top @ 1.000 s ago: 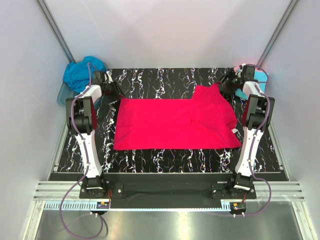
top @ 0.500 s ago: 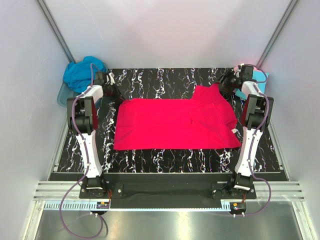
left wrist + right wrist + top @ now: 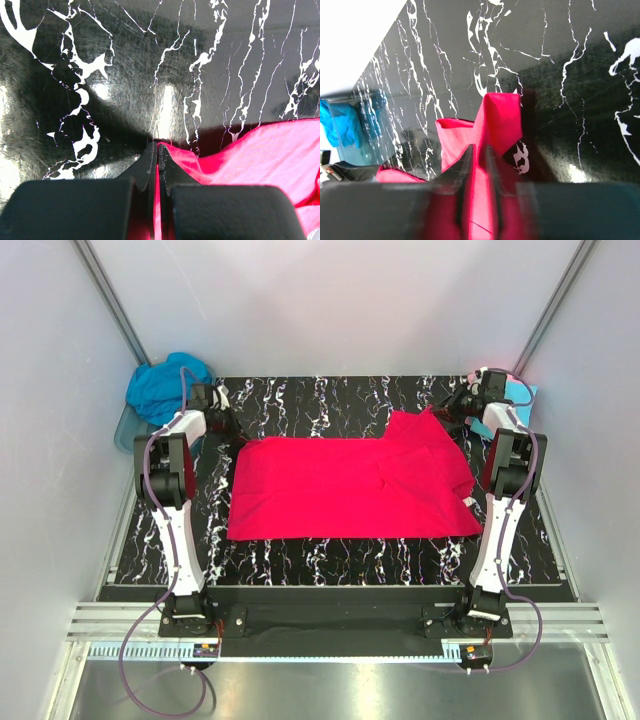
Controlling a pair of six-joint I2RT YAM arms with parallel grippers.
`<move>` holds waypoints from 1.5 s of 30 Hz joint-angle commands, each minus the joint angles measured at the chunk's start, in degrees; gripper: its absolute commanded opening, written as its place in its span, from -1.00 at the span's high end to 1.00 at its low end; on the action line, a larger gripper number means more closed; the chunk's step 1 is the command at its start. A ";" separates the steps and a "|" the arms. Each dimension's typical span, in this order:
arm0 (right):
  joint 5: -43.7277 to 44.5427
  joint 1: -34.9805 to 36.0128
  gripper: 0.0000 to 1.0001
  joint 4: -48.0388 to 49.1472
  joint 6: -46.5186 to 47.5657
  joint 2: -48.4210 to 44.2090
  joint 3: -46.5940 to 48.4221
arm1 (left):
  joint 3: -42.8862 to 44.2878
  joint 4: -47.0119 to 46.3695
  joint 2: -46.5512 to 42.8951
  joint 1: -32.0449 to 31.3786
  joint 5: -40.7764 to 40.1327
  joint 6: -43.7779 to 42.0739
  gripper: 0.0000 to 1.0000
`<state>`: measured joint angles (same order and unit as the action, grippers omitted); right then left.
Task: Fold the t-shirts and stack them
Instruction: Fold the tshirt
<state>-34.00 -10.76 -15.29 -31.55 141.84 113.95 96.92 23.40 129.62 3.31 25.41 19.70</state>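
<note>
A bright pink-red t-shirt (image 3: 350,490) is lying spread flat across the black, white-veined worktop (image 3: 320,395), with both arms reaching to its far corners. The left gripper (image 3: 157,148) is pinching the far-left corner, its fingers closed on red cloth down at the surface. The right gripper (image 3: 478,150) is clamping a raised peak of cloth at the far-right sleeve. A small white mark (image 3: 468,502) is showing at the shirt's right edge, too small to read. A teal-blue t-shirt (image 3: 160,388) is sitting heaped beyond the far-left corner.
</note>
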 commanded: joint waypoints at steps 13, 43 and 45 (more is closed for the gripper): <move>0.77 0.39 1.00 2.89 2.02 -2.43 -2.33 | -3.05 -3.00 -1.48 0.56 2.45 0.77 1.00; 1.99 1.54 1.00 21.35 -10.54 -29.05 -24.81 | -13.68 -5.38 -25.28 0.99 4.30 7.98 1.00; 3.84 1.45 1.00 23.01 -11.25 -33.70 -29.80 | -15.44 -4.86 -28.62 1.00 2.99 8.16 1.00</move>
<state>-33.36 -9.39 2.28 -41.45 117.30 88.68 83.37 19.09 107.53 4.01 29.23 27.03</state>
